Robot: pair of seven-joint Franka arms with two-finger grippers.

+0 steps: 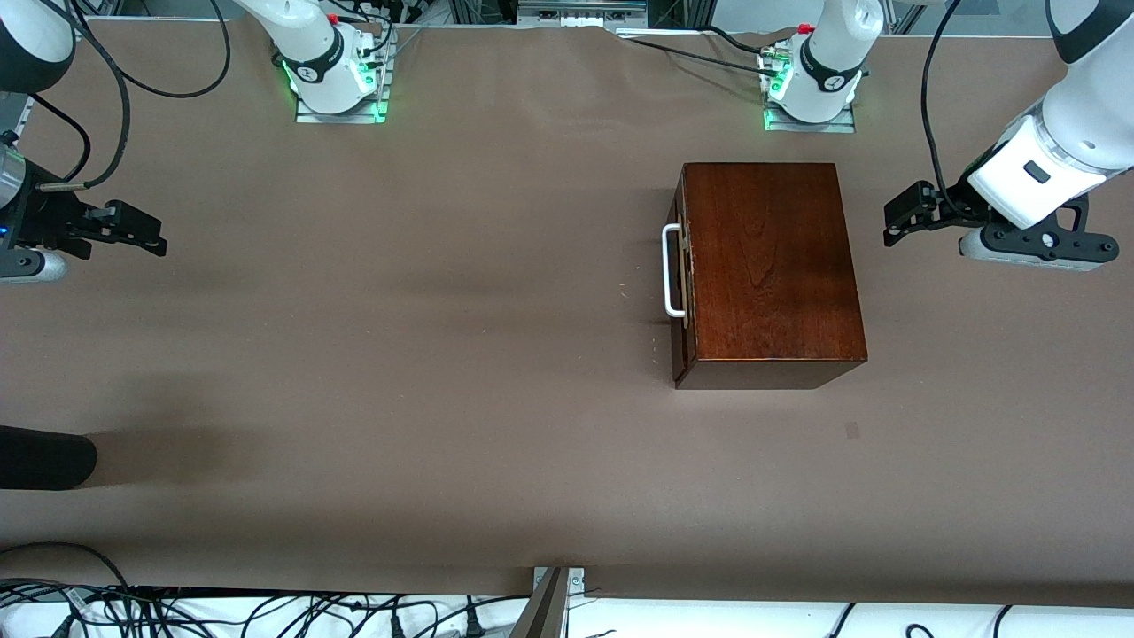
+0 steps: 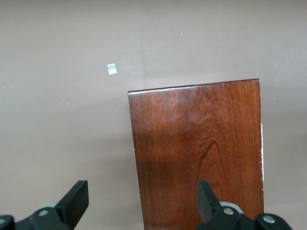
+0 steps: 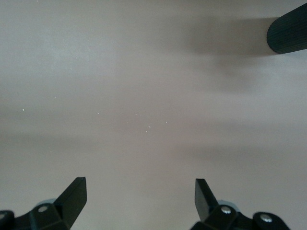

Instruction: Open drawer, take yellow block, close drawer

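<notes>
Front view: one glossy dark mahogany box (image 1: pixel 769 266) stands on the brown table (image 1: pixel 399 354), toward the left arm's end, long axis running twelve to six o'clock. The drawer (image 1: pixel 681 275) is shut flush into the box face that looks toward the right arm's end; its white handle (image 1: pixel 671 270) sits at the nine o'clock side of the box. The yellow block is not visible in any view. The left gripper (image 1: pixel 897 223) hangs in the air at three o'clock from the box, apart from it, fingers parted and holding nothing. The right gripper (image 1: pixel 152 234) hangs over bare table at the right arm's end, well apart from the box, fingers spread and empty. A black cylinder (image 1: pixel 44 457) lies at the table edge, at six o'clock from the right gripper. Left wrist view: the box top (image 2: pixel 196 153), a small pale tape square (image 2: pixel 112 69) on the table near it, both fingers (image 2: pixel 76 199) wide apart. Right wrist view: bare table, the black cylinder's end (image 3: pixel 288 31), fingers (image 3: pixel 74 196) wide apart.
</notes>
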